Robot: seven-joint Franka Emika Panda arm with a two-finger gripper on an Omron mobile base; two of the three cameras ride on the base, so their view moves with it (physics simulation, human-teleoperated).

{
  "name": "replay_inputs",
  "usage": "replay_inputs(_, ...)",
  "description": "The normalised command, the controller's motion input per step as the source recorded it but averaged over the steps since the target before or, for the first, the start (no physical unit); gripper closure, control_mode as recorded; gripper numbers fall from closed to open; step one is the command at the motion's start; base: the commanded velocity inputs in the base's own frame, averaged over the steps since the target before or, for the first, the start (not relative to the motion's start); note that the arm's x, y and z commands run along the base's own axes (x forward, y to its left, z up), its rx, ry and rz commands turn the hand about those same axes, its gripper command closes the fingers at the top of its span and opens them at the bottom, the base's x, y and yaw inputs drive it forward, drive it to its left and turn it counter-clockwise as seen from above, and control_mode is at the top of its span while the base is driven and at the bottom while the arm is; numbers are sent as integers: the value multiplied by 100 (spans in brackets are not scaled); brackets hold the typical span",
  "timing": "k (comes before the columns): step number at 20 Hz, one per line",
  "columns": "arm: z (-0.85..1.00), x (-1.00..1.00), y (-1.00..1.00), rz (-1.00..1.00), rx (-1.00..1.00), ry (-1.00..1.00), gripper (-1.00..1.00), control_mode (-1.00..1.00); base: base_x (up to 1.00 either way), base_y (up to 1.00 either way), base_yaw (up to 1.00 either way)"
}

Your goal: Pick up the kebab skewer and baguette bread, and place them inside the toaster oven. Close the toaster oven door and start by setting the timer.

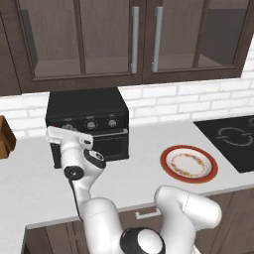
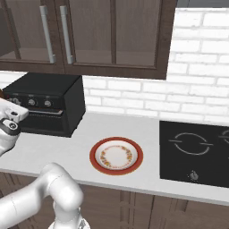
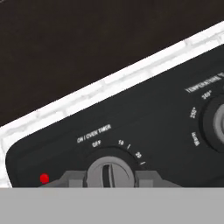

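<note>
Fingers (image 3: 109,179) set either side of the timer knob (image 3: 108,173) on the toaster oven (image 1: 87,106), seemingly clamped on it (knob's ridge upright, dead ahead). Door (image 1: 110,144) shut below the knob row; plate (image 1: 189,164) right of the oven, bare.

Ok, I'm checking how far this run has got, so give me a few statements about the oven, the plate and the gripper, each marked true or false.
1. The toaster oven door is shut. True.
2. The plate holds the baguette. False: it holds no food.
3. The gripper is at the timer knob, a finger on either side. True.
4. The plate sits on the cooktop. False: it sits on the counter, between the toaster oven and the cooktop.
5. A red light shows beside the timer knob. True.
</note>
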Motion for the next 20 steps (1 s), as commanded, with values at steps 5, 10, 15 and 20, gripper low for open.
replay_inputs(5,0,0,0,-10,19,0,100,-100,0,0,0)
replay_inputs(10,0,0,0,-9,17,0,100,-100,0,0,0)
replay_inputs(15,0,0,0,-10,17,0,100,-100,0,0,0)
replay_inputs(20,0,0,0,-10,17,0,100,-100,0,0,0)
